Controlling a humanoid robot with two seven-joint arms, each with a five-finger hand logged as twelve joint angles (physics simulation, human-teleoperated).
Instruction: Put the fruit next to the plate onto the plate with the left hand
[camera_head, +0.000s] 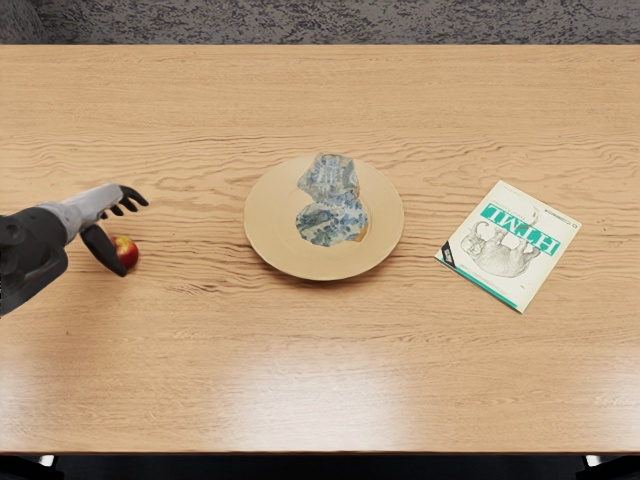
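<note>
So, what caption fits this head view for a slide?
Open left hand beside a red apple, apart from a plate holding a crumpled blue object; book at right.

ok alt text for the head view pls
The left hand, fingers spread, is beside a small red apple on a wooden table, left of a tan plate holding a crumpled blue-and-white object. A book lies to the plate's right.
</note>
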